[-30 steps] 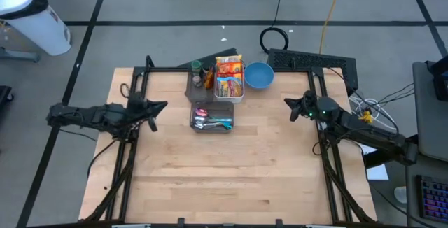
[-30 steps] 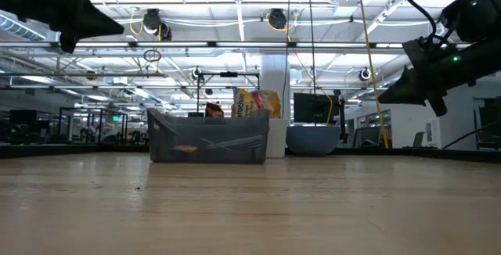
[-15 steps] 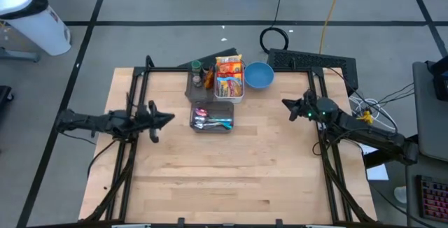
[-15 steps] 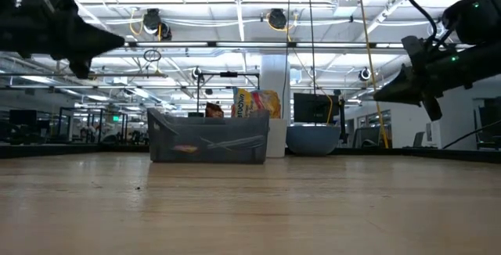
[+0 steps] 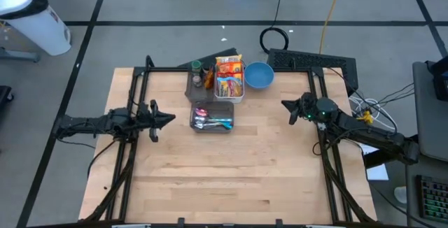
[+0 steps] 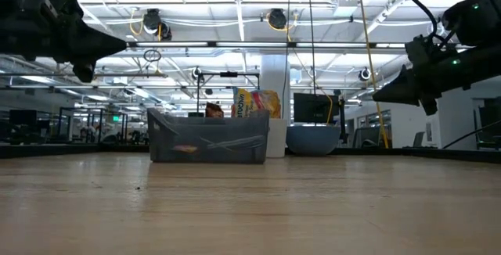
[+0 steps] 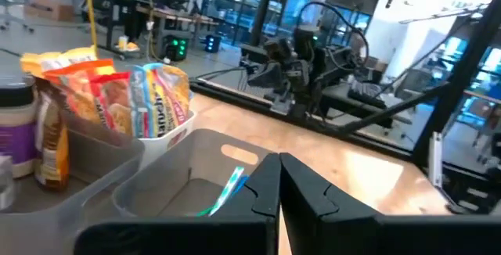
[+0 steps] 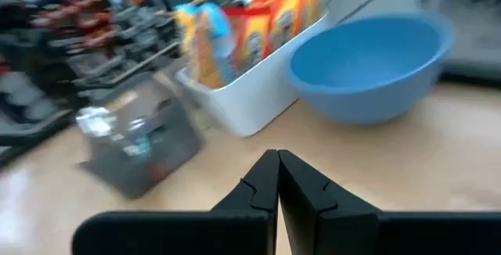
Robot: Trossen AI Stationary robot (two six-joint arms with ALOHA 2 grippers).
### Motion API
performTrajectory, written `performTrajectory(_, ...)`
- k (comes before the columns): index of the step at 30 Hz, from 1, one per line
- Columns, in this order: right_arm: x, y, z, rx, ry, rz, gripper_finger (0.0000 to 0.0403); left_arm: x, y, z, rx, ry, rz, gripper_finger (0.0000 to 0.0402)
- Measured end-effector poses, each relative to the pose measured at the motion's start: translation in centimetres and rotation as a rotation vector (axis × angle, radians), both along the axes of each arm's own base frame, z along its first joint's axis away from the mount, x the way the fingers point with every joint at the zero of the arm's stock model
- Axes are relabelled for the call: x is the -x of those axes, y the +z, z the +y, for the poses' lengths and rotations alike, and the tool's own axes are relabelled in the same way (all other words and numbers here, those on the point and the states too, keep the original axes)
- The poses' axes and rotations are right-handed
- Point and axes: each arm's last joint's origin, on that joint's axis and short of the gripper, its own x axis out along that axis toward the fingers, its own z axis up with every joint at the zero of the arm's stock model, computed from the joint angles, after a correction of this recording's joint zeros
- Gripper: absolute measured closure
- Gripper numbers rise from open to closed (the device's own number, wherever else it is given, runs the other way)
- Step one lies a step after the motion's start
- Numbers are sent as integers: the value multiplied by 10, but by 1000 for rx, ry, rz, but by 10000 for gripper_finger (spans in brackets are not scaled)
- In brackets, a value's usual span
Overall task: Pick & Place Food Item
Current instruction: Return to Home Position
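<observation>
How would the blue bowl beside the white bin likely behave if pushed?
The blue bowl looks empty and plastic-like, so probably light; a push would likely slide it. Its wide, low shape makes tipping unlikely. It sits close beside the white bin, so a push that way may jam it. The left gripper and right gripper hang well clear.

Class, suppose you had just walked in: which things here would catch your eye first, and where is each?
The bright orange and red food packs in the white bin at the table's far middle stand out first, with the blue bowl just right of it. Nearer the table's middle, a dark bin holds spoons, while the left gripper and right gripper, both shut and empty, hang above the table's two sides.
</observation>
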Motion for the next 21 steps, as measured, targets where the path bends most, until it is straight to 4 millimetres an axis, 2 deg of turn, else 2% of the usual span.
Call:
performTrajectory(4, 1, 1, -2, 110, -49, 50, 403, -1, -1, 3, -2, 31, 17, 396)
performTrajectory(10, 1, 4, -3, 191, -75, 74, 403, -3, -4, 5, -130, 55, 79, 366)
performTrajectory(14, 2, 19, -4, 293, -114, -37, 403, -4, -7, 6, -200, 63, 122, 361)
performTrajectory(17, 6, 31, -2, 387, -132, -125, 403, -5, -8, 8, -188, 76, 136, 360)
performTrajectory(21, 11, 32, 1, 411, -134, -140, 403, -5, -8, 11, -131, 104, 130, 360)
